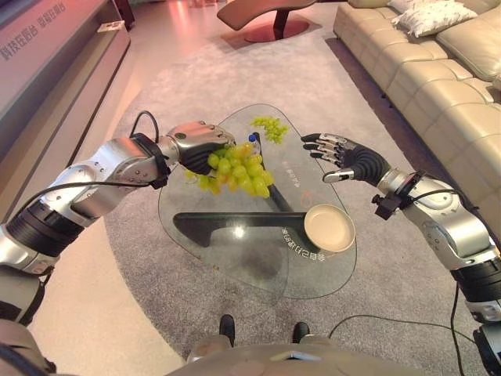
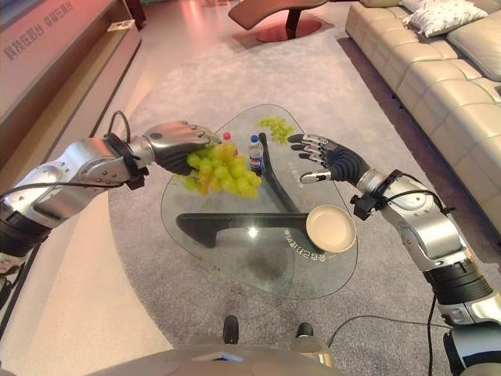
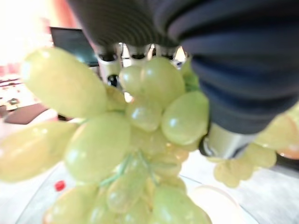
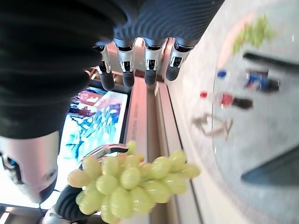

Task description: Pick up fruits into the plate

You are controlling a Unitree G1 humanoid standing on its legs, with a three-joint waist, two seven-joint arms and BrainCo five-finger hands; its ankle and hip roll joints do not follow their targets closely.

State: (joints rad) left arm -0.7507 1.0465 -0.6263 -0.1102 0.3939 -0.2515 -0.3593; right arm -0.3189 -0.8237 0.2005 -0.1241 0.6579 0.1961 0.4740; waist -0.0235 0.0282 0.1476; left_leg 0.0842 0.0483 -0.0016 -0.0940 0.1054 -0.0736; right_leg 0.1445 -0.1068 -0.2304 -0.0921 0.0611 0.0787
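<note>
Plate (image 1: 329, 228) on table (image 1: 235, 266), sofa (image 1: 438, 86) right

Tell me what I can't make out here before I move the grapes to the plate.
- How the left hand grips the grape bunch: in the eye views the fingertips are buried in grapes; in the left wrist view the grapes block the stem.
- Blue-capped bottle: in the left eye view the bunch covers all but its cap.
- Second grape bunch at the table's far edge: too small to count.
- Plate inside: looks empty.
</note>
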